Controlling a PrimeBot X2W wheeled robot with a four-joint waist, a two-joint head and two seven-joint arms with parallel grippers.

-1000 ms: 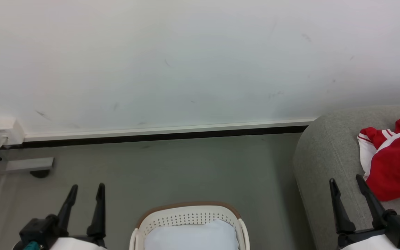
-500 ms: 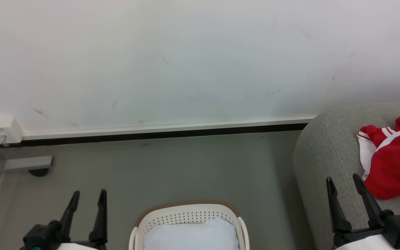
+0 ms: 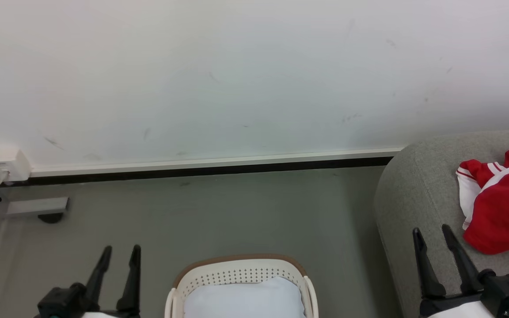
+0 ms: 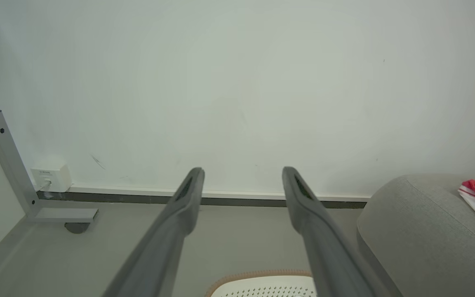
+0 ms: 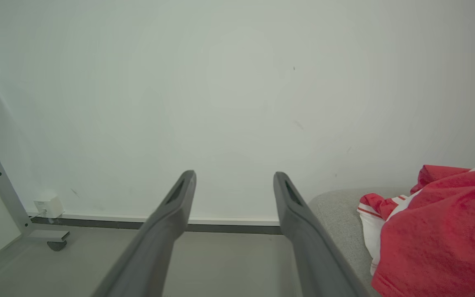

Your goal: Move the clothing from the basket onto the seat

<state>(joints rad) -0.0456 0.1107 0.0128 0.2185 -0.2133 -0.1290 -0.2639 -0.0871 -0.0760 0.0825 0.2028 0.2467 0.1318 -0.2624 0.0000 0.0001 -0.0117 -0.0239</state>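
Progress looks close to complete: the clothing (image 3: 502,212), a bunched red-and-white heap, lies on the seat (image 3: 413,198), well to the right of the basket (image 3: 237,274). Inside the basket I see no red fabric, just a plain pale pad (image 3: 243,300) that fills what can be seen of it. The basket's near half is cut off at the bottom edge, and a garment under the pad cannot be ruled out. So I judge the moving done, or nearly done, with at most a check of the basket left.

The left hand (image 3: 121,248) hangs over the floor (image 3: 219,212) to the left of the basket, fingers spread wide and holding nothing. The right hand (image 3: 430,229) is to the right of the basket, above the seat's near corner and just beside the clothing without touching it, equally wide and empty.

Count: one basket, one seat, one pad, two hands. There is one heap of clothing, but how many garments make it up I cannot tell.
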